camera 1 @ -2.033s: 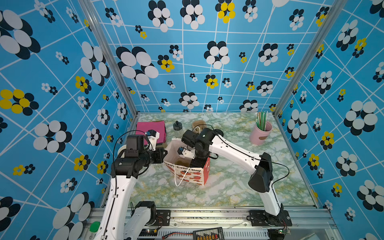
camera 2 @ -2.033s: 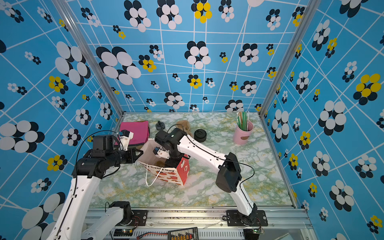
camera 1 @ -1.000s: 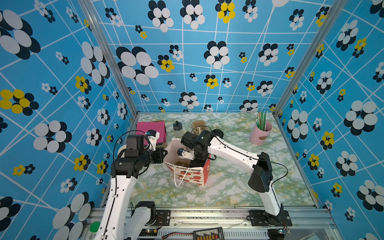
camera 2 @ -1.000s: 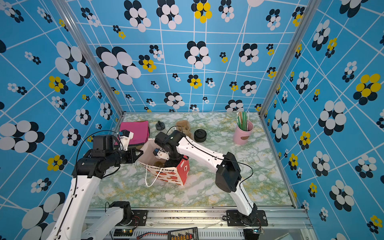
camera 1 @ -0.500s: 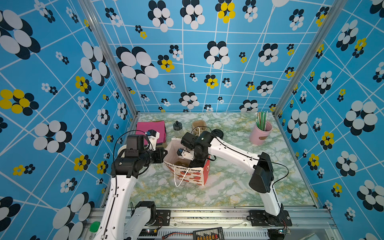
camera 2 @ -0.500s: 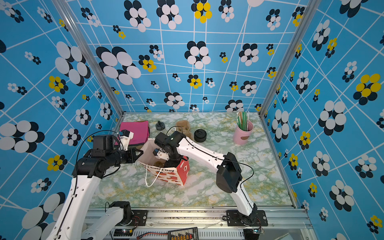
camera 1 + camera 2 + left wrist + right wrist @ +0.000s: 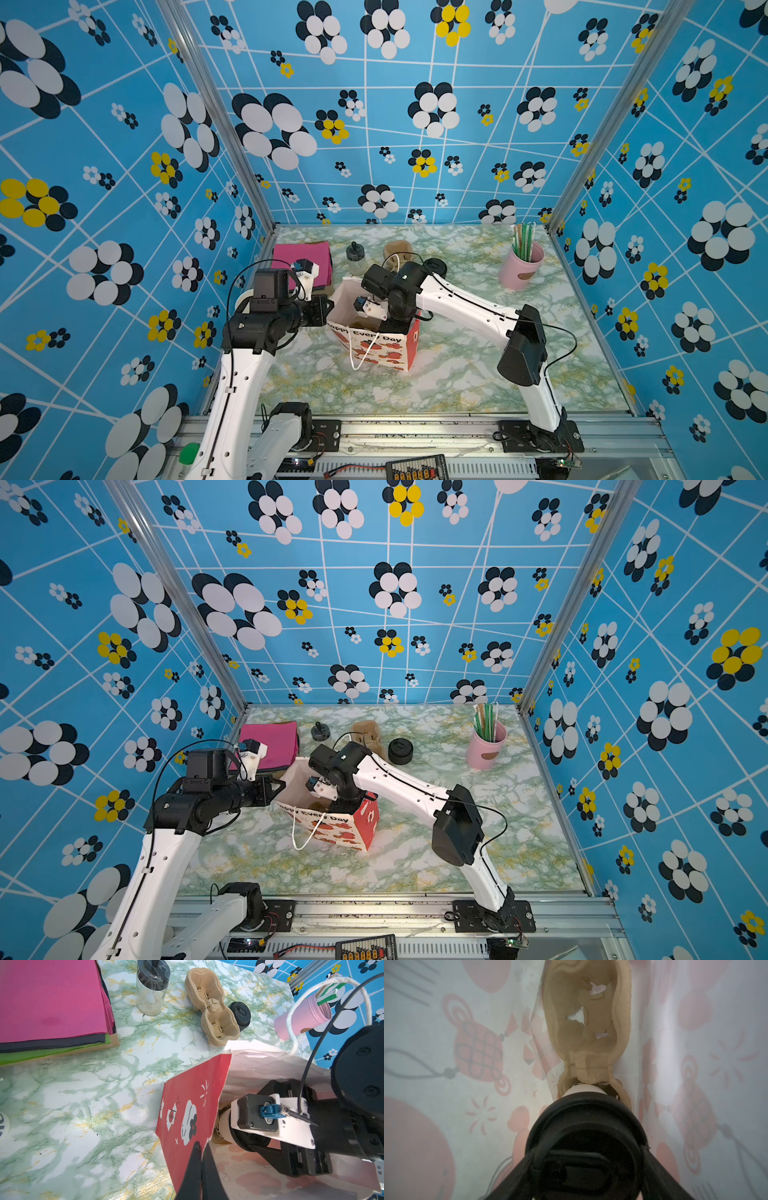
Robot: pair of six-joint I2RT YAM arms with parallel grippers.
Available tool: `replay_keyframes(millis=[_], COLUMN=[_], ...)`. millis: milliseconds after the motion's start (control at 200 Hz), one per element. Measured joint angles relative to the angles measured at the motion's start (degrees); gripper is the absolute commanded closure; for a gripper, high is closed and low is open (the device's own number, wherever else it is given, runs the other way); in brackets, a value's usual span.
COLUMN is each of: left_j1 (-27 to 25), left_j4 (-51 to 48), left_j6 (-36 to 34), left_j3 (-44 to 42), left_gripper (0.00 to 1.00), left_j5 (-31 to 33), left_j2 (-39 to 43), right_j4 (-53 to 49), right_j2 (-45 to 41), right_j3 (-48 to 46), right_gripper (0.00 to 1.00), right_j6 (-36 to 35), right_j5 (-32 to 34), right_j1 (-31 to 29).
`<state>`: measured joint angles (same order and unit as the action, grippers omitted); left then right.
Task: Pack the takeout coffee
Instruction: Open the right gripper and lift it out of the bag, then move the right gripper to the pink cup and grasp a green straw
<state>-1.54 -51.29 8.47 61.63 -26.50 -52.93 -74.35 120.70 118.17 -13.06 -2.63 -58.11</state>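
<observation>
Coffee cup is down inside the bag, bottom in the cardboard carrier. My left jaws clenched on the bag's red rim; right jaws flank the black lid (gripping or let go, can't tell). Risk: lifting out while a jaw drags the lid tips the cup, spills.

Top views bright, evenly lit, soft shadows, edges bowed; inside the paper bag dim, pinkish, close cup lid blurred
</observation>
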Motion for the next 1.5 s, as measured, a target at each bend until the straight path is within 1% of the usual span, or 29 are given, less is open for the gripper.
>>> replay_keyframes(millis=[220, 505, 710, 900, 980, 1079, 1174, 1214, 1249, 1364, 1409, 1424, 1499], left_j1=[-3.8, -6.5, -7.4, -7.6, -7.8, -8.0, -8.0, -8.0, -8.1, -8.3, -8.3, -8.3, -8.3], left_j4=[-1.3, -2.4, -2.5, -2.5, -2.5, -2.5, -2.5, -2.8, -3.0, -3.3, -3.4, -3.3, -2.9], left_j6=[-0.4, -0.5, -0.3, 0.0, 0.1, 0.1, 0.5, 0.8, 1.1, 1.6, 2.1, 2.0, 2.4], left_j3=[2.2, 3.5, 3.8, 3.8, 3.9, 4.0, 4.2, 4.2, 4.3, 5.0, 5.2, 5.2, 5.3], left_gripper=[1.00, 1.00, 1.00, 1.00, 1.00, 1.00, 0.84, 0.77, 0.73, 0.61, 0.58, 0.54, 0.46], left_j5=[3.7, 6.9, 7.6, 8.0, 8.0, 8.1, 8.1, 8.1, 8.1, 7.7, 7.7, 7.6, 7.3], left_j2=[-1.5, -2.5, -3.0, -3.0, -3.0, -3.0, -3.0, -3.1, -3.2, -3.5, -3.5, -3.5, -3.4], right_j4=[-2.6, -4.4, -4.4, -1.4, 1.5, 7.3, 13.2, 15.2, 16.7, 20.7, 21.5, 21.7, 22.6], right_j2=[1.4, 1.5, -0.1, -7.4, -12.7, -21.8, -30.8, -34.1, -36.5, -41.4, -42.0, -42.1, -42.0], right_j3=[5.5, 10.8, 12.7, 12.8, 11.7, 6.0, -1.7, -4.6, -6.7, -12.1, -13.3, -13.6, -15.1], right_gripper=[0.01, 0.01, 0.01, 0.01, 0.01, 0.01, 0.01, 0.01, 0.02, 0.07, 0.10, 0.11, 0.17], right_j6=[-0.4, -1.1, -1.1, -1.0, -0.5, 0.9, 2.9, 3.9, 4.9, 9.0, 10.8, 11.0, 13.5], right_j5=[2.7, 3.4, 2.5, 1.6, 1.6, 2.5, 4.5, 5.6, 6.4, 10.6, 12.6, 13.4, 17.0], right_j1=[-0.1, -0.8, -0.8, -0.9, -0.9, -0.9, -0.2, 1.0, 2.6, 11.3, 14.9, 16.1, 21.8])
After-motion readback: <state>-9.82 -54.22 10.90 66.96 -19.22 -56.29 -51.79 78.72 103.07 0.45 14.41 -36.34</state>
